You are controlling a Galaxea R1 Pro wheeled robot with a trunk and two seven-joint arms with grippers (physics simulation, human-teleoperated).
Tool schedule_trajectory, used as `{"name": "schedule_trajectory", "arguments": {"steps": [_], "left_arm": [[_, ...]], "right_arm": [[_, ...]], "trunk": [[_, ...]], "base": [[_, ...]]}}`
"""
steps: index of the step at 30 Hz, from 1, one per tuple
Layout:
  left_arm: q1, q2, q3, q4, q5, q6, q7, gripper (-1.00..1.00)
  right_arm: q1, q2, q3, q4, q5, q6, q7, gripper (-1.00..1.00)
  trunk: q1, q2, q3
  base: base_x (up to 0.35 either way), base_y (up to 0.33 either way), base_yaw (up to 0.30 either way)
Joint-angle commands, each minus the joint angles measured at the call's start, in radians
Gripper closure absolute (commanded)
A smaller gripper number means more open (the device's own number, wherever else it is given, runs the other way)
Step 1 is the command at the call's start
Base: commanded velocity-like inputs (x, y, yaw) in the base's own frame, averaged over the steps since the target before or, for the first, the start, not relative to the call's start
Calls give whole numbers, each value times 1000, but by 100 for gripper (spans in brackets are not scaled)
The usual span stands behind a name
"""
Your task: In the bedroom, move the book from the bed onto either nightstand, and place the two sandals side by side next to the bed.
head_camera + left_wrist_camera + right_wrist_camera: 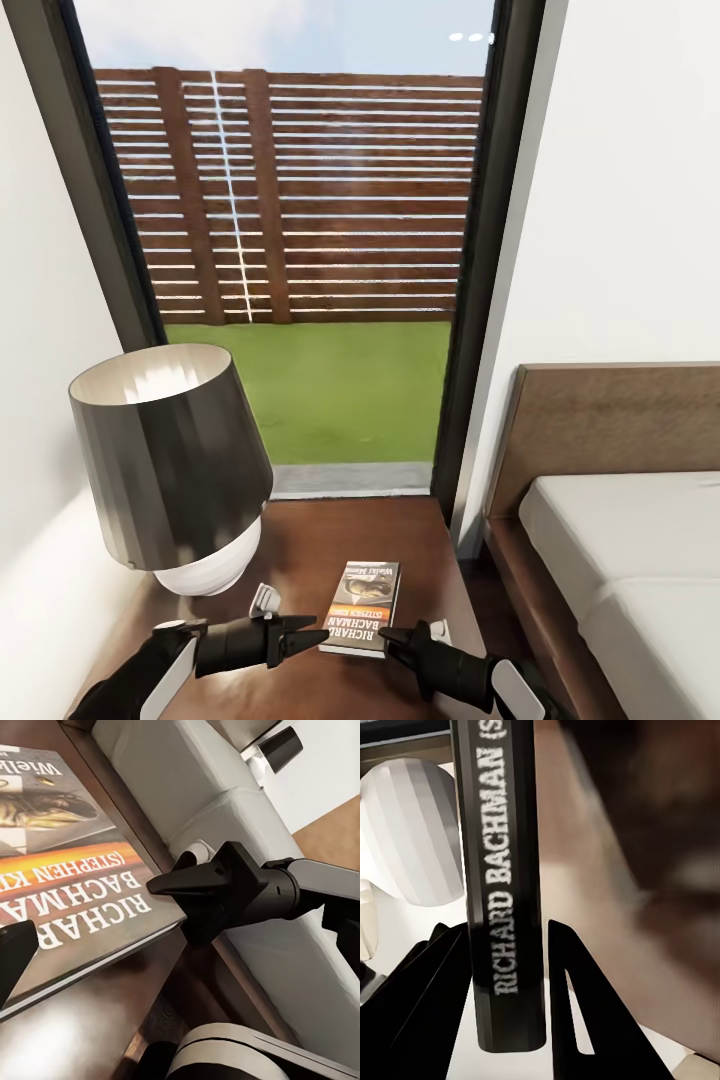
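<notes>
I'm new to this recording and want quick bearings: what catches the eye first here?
A dark book is held flat above the glossy brown nightstand, with the left gripper and right gripper at its near end. A big grey lamp stands to its left, and the bed is on the right.

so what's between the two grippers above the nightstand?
The book, held flat above the nightstand, with the left gripper at one side and the right gripper at the other, in the head view.

Glossy dark-brown nightstand (300,545) with the book (363,605) held flat above it, between the left pincer (312,637) and right pincer (392,635); lamp (175,465) standing beyond the left pincer.
</notes>
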Motion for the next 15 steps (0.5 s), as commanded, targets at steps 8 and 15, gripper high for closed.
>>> {"name": "schedule_trajectory", "arguments": {"steps": [8, 15], "left_arm": [[-1, 1, -5, 0, 10, 11, 0, -100], [-1, 1, -5, 0, 10, 11, 0, -100]], "right_arm": [[0, 0, -5, 1, 17, -1, 1, 100], [0, 0, -5, 1, 17, -1, 1, 100]], "trunk": [[19, -35, -17], [19, -35, -17]], "base": [[0, 0, 0], [0, 0, 0]]}}
